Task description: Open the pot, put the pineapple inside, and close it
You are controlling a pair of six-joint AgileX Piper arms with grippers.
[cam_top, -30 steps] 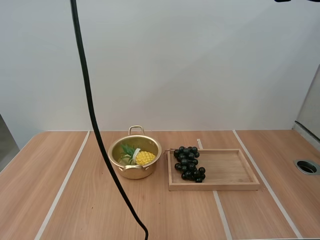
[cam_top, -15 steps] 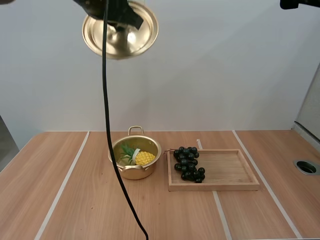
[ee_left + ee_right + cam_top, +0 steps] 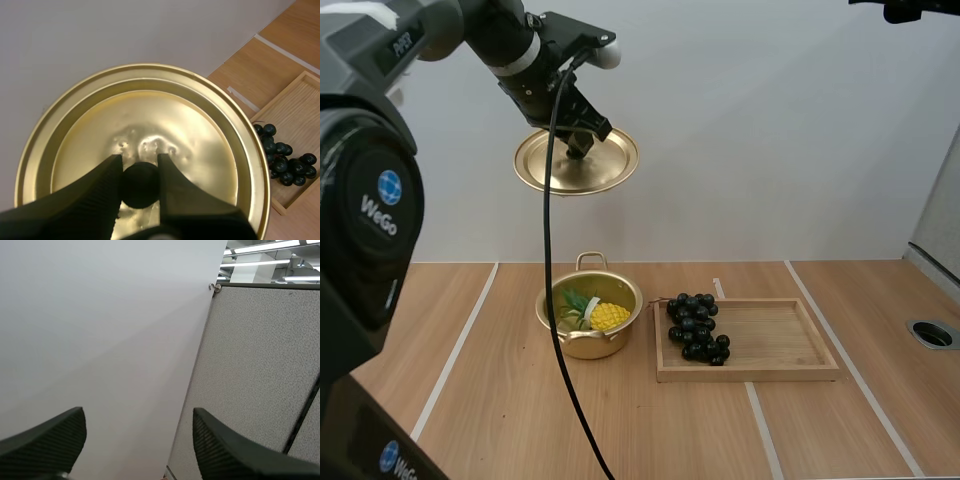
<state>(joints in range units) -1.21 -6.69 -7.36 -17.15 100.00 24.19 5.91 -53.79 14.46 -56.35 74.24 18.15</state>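
Nearest, left of the pot (image 3: 588, 346): reads "WeGo" in white beside a blue globe mark on the left arm's black casing (image 3: 360, 200), and again lower on the same arm.

Farther up that arm, pinches the black knob (image 3: 140, 187) of the gold lid (image 3: 200, 130) with the left gripper (image 3: 139, 162). Parts the fingers only by the knob's width, ribbed faces pressed to both its sides. Holds the lid aloft, well above the pot, nearly level, rim free of everything all round.

Leaves the pot open on the table (image 3: 490, 400), with the pineapple (image 3: 608, 316) lying inside, yellow body toward the right wall, green leaves to its left. Finds bare tabletop in front of the pot and to its left. Finds a wooden tray (image 3: 780, 345) just beside the pot on its right, with a bunch of grapes (image 3: 698, 326) at the tray end nearest the pot.

Farthest, high and well right of the pot, spreads the right gripper (image 3: 138, 415) wide on nothing.
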